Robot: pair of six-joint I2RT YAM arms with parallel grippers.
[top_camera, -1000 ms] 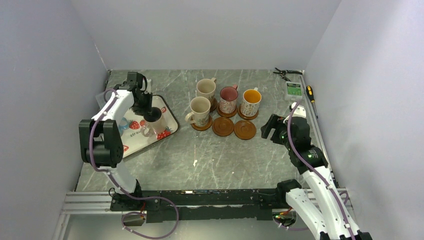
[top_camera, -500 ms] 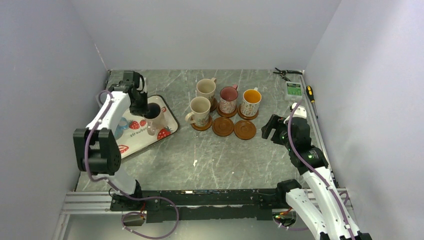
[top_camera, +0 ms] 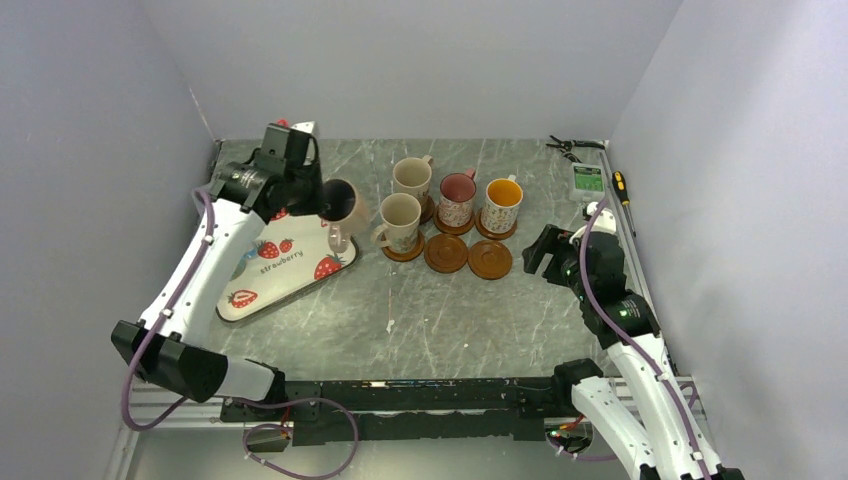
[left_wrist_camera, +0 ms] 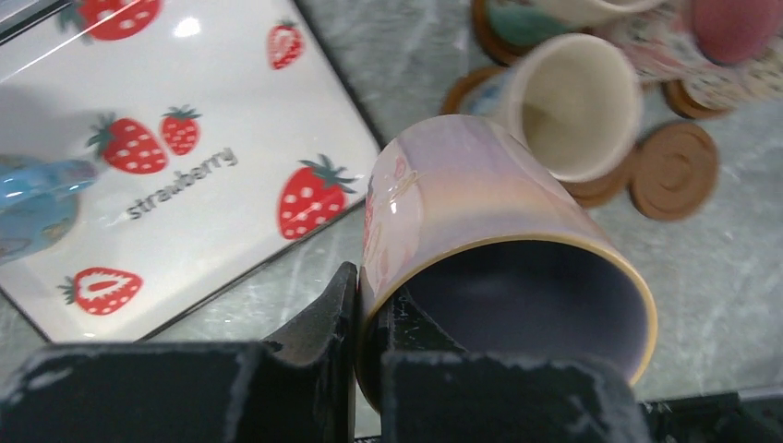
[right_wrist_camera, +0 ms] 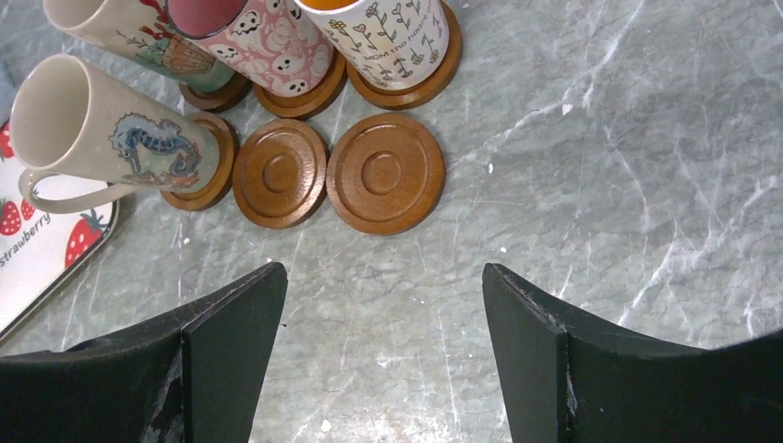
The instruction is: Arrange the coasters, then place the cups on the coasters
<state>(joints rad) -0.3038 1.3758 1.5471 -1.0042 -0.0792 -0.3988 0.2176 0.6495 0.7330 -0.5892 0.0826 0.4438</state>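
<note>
Strawberry-print tray [top_camera: 262, 290], left of frame, reads "strawberry"; blue mug [left_wrist_camera: 37, 198] on it. Left claw [left_wrist_camera: 369, 318] pinching the rim of a lavender-inside mug [left_wrist_camera: 480, 231], tipped, over the tray's right edge. Centre: four mugs [right_wrist_camera: 102, 129], each on a coaster [right_wrist_camera: 210, 175]; floral one [right_wrist_camera: 388, 32] orange inside. Two bare coasters [right_wrist_camera: 280, 172] [right_wrist_camera: 385, 173] side by side below them. Right claw [right_wrist_camera: 383, 277] spread, holding nothing, over the bench [right_wrist_camera: 600, 231].

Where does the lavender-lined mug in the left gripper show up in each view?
Top external: lavender-lined mug left of centre, held tilted.
Left wrist: the mug centre foreground, rim pinched by left gripper.
Right wrist: not in it.
Shared landmark: cream seahorse mug, front-left of the group.
</note>
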